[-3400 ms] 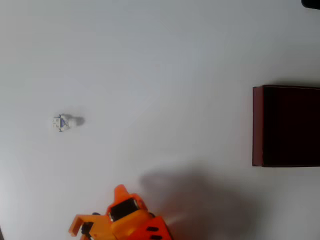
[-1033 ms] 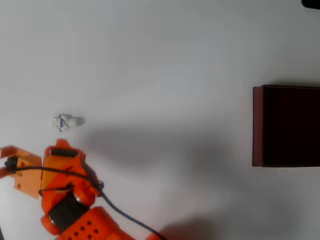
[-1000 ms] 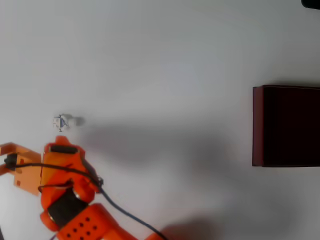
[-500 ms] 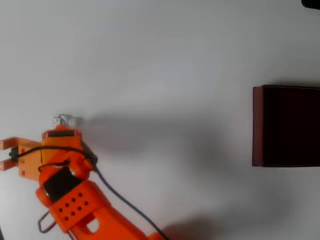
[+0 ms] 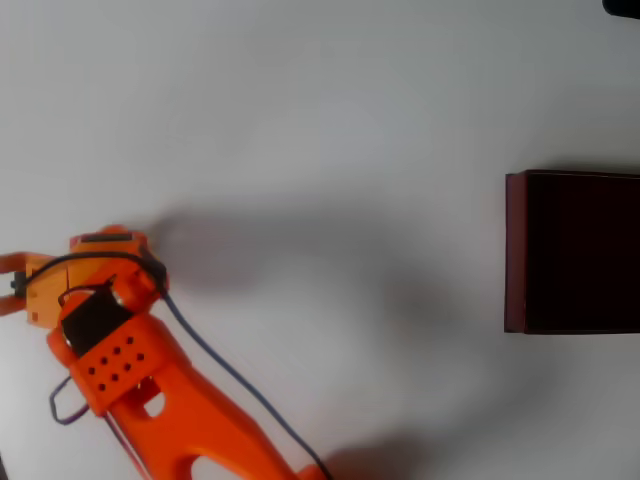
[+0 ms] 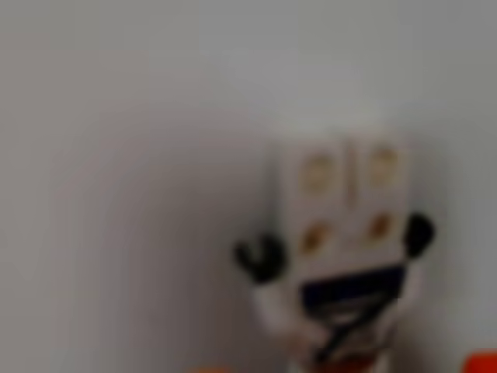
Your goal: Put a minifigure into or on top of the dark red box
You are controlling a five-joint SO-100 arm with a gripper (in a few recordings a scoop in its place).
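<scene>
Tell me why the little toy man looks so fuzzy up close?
In the wrist view the minifigure sits very near the lens, so it is out of focus; in the overhead view the picture is sharper, and the arm casts a soft grey shadow on the table.

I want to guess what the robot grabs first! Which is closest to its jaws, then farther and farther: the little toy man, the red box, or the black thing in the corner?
1. Toy man: nearest, close up in the wrist view.
2. Red box: far right in the overhead view.
3. Black thing: top right corner, farthest.
</scene>
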